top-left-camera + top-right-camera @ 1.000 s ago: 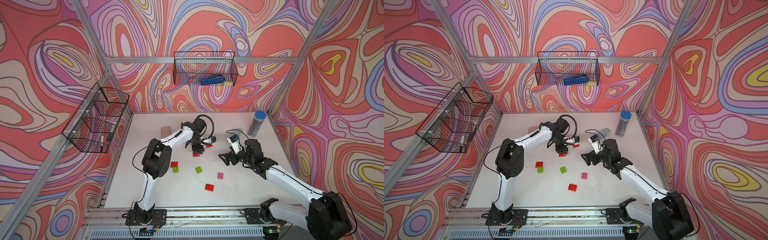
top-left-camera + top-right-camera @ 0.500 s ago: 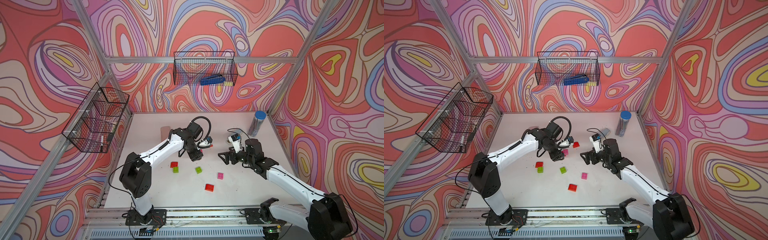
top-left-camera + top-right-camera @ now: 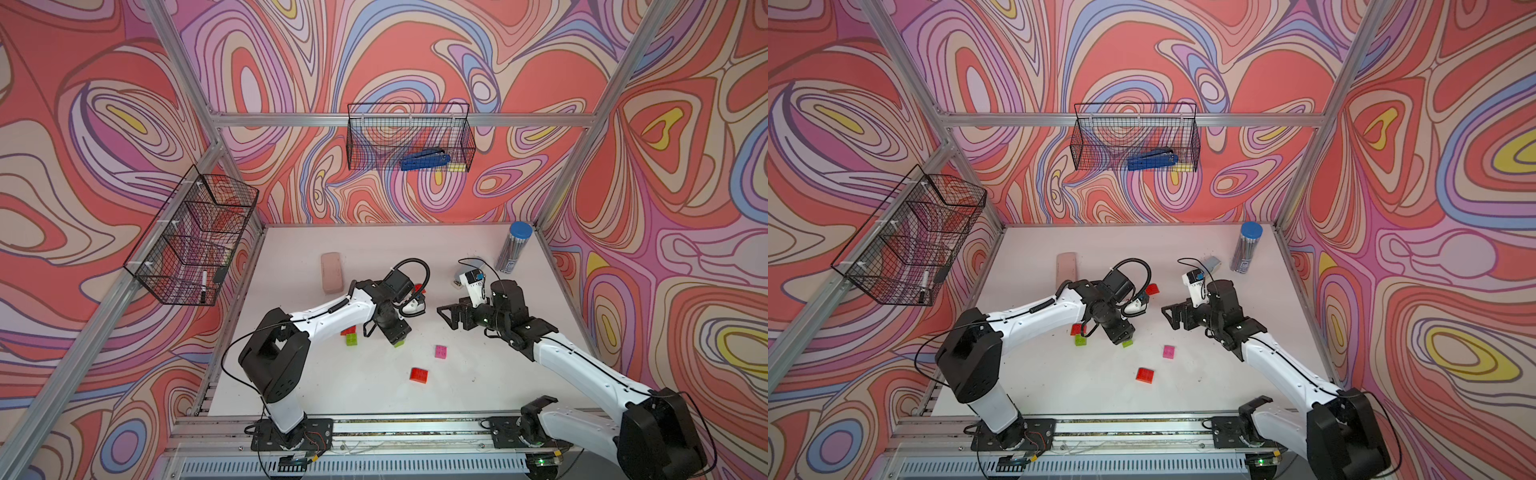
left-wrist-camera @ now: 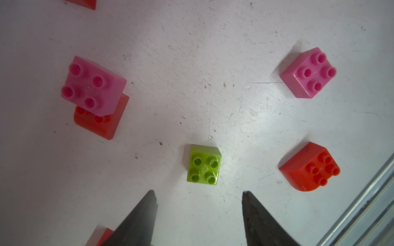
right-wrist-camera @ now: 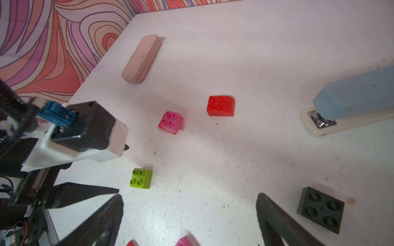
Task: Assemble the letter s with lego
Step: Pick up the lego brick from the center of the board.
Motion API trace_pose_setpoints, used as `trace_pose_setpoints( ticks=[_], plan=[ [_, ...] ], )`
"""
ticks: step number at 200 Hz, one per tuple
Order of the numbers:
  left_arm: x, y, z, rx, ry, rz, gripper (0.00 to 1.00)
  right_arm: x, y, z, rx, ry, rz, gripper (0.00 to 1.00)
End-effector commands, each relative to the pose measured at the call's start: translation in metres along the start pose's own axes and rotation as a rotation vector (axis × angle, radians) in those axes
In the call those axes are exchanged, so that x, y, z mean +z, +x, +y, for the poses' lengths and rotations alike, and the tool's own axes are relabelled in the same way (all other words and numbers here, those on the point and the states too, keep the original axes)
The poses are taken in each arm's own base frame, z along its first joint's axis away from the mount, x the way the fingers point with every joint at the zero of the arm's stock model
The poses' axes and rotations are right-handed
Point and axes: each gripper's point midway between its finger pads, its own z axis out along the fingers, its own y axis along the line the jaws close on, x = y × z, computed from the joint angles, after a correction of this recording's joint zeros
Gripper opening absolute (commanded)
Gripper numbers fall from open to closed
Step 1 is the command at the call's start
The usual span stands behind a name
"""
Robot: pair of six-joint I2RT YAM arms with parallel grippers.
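Since the earlier frames the left gripper (image 4: 198,192) has drawn away from the case (image 3: 331,272) toward the front rail (image 3: 395,420), and its jaws have parted further. The right arm has hardly shifted.

The left gripper now points down at the white table (image 3: 478,386), well apart from the case. Its jaws are moderately apart and hold nothing. A lime brick (image 4: 203,164) sits studs up just beyond its fingertips, not between them.

The other bricks lie loose on the table, all on the rail side of the case. Nearest the case in a top view is the side red brick (image 3: 419,287), partly hidden by the left arm. A little farther from the case, the right wrist view shows a stack (image 5: 171,121), a pink brick pressed onto a red one. Straight toward the rail from the case, a second lime brick (image 3: 352,340) lies just beside that side red brick (image 3: 348,331). Farthest from the case are a pink brick (image 3: 441,352) and a front red brick (image 3: 419,375).

The right gripper (image 5: 189,196) hovers higher than the left one, well to the right of the case. Its jaws are spread wide and empty. A black brick (image 5: 320,209) lies near its finger on the side away from the case. A stapler (image 5: 351,98) rests farther from the case again.
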Motion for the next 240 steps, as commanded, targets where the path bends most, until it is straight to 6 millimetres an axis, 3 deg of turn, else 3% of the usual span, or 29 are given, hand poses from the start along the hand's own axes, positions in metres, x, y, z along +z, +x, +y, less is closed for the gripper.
trace_pose_setpoints(
  ticks=[1, 70, 138, 198, 240],
  plan=[
    [0.015, -0.001, 0.0, -0.019, -0.016, 0.006, 0.64, -0.002, 0.002, -0.003, 0.025, 0.026, -0.006, 0.98],
    [0.044, 0.005, -0.001, -0.005, -0.019, 0.053, 0.56, -0.003, 0.008, -0.005, 0.057, 0.034, 0.003, 0.98],
    [0.056, 0.019, 0.0, 0.035, -0.043, 0.106, 0.44, -0.001, 0.012, -0.006, 0.071, 0.035, 0.01, 0.98],
    [0.058, 0.025, 0.001, 0.06, -0.055, 0.133, 0.3, -0.002, 0.012, -0.007, 0.072, 0.037, 0.01, 0.98],
    [0.048, 0.028, -0.001, 0.11, -0.044, 0.139, 0.23, -0.005, 0.008, -0.007, 0.066, 0.045, -0.006, 0.98]
  ],
)
